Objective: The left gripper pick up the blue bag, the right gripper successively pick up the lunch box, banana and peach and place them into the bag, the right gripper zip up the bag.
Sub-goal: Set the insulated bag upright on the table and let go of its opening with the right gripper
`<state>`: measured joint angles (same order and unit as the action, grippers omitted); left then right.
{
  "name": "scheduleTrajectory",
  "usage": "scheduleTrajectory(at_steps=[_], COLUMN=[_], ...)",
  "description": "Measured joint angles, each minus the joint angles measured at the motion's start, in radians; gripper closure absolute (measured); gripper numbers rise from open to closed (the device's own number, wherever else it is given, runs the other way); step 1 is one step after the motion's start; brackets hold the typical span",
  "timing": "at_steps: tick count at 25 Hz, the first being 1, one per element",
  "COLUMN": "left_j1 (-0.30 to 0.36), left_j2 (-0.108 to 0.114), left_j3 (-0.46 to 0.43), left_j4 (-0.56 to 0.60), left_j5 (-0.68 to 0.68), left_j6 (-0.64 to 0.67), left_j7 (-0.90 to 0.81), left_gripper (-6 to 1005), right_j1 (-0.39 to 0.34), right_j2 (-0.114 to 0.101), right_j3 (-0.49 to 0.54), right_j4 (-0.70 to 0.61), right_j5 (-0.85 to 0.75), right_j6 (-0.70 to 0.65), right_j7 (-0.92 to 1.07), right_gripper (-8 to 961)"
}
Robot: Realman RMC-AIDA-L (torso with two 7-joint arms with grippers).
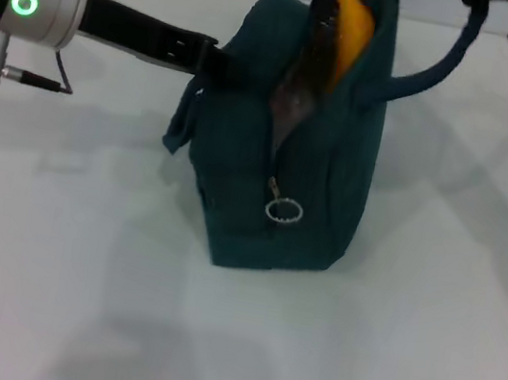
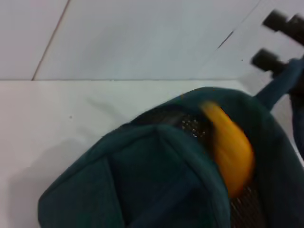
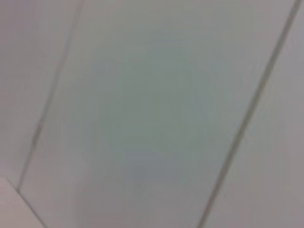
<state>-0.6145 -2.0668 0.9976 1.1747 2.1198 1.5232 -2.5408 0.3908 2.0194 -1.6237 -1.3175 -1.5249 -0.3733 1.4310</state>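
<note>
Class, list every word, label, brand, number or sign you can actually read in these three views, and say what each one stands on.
No readable text in any view.
Blue bag: no logo or lettering shows on the sides facing the cameras.
Left gripper, at the bag's side: no label shows; the green ring on its wrist is a light, not a sign.
Banana, dropping into the open bag: no sticker visible.
Right wrist view: only plain panels, no writing.

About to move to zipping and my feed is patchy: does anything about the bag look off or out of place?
No. The banana is dropping into the blue bag through its open top. The ring pull sits low on the near end. The left gripper is at the bag's side.
</note>
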Motion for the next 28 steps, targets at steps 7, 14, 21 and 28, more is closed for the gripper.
scheduleTrajectory(at_steps=[7, 14, 21, 28], left_j1=[0.056, 0.061, 0.030, 0.002], left_j2=[-0.007, -0.004, 0.027, 0.032], left_j3=[-0.002, -0.054, -0.078, -0.079], left_j4=[-0.002, -0.115, -0.168, -0.201], left_j5=[-0.142, -0.192, -0.289, -0.256], left_j6=[-0.002, -0.025, 0.067, 0.044], left_j7=[0.073, 0.150, 0.152, 0.146], left_gripper=[964, 964, 964, 964], right_j1=[-0.072, -0.113, -0.145, -0.151], right_j2=[-0.004, -0.002, -0.003, -0.005], right_j3=[0.009, 0.008, 0.049, 0.096], right_j4=[-0.145, -0.166, -0.257, -0.201], right_j5=[0.007, 0.011, 0.047, 0.056], right_j6=[-0.108, -0.121, -0.188, -0.250], right_j7=[0.001, 0.004, 0.007, 0.036], right_gripper=[303, 308, 313, 318])
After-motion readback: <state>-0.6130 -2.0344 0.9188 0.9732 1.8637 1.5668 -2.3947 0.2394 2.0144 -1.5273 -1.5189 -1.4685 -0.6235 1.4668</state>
